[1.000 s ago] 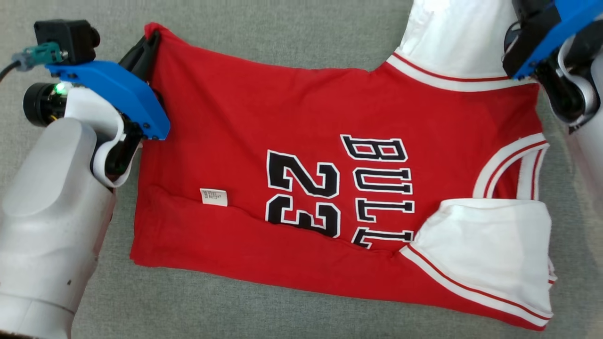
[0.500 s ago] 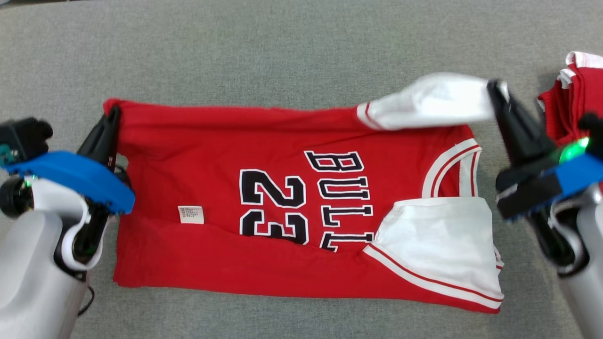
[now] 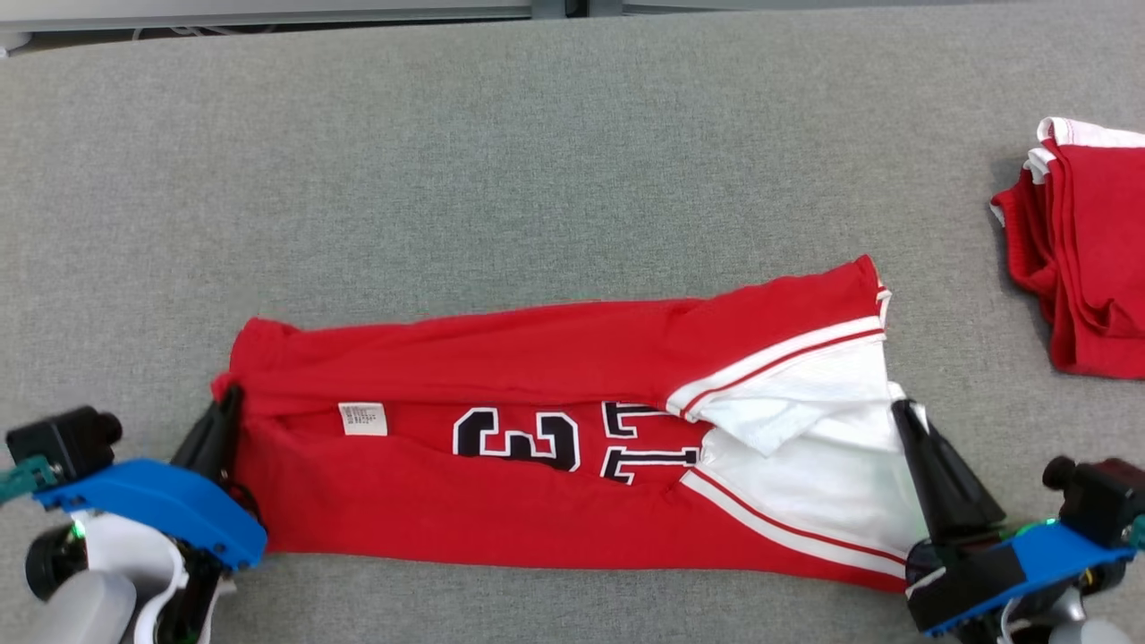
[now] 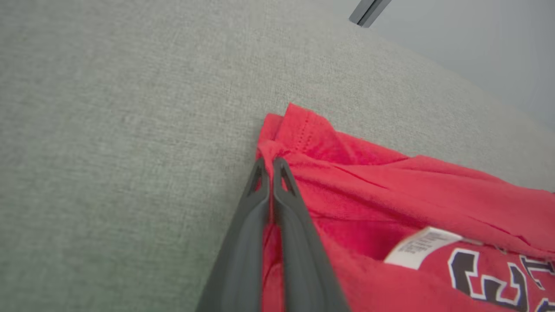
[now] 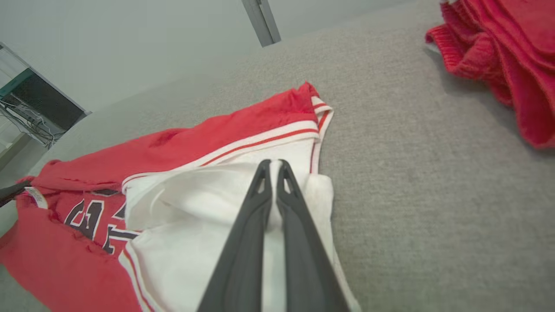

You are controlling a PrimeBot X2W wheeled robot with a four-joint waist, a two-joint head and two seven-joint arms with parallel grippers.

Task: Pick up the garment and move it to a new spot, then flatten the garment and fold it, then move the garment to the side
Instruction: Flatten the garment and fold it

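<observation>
The garment (image 3: 501,501) is a red jersey with white sleeves and black lettering, lying folded lengthwise on the grey table. My left gripper (image 3: 234,394) is shut on its red hem corner at the left end; the left wrist view shows that pinched corner of the garment (image 4: 303,143) at the tip of the left gripper (image 4: 269,161). At the right end my right gripper (image 3: 899,410) is shut on the white sleeve cloth. The right wrist view has the right gripper (image 5: 273,164) closed on the white fold of the garment (image 5: 195,190).
A folded pile of red clothes (image 3: 1087,250) lies at the table's right edge, also in the right wrist view as red clothes (image 5: 503,56). The grey table surface (image 3: 537,161) stretches beyond the garment to the far edge.
Both grippers have drawn the far edge of the garment toward me over its near half, folding it lengthwise and covering most of the lettering. The head camera has also shifted.
</observation>
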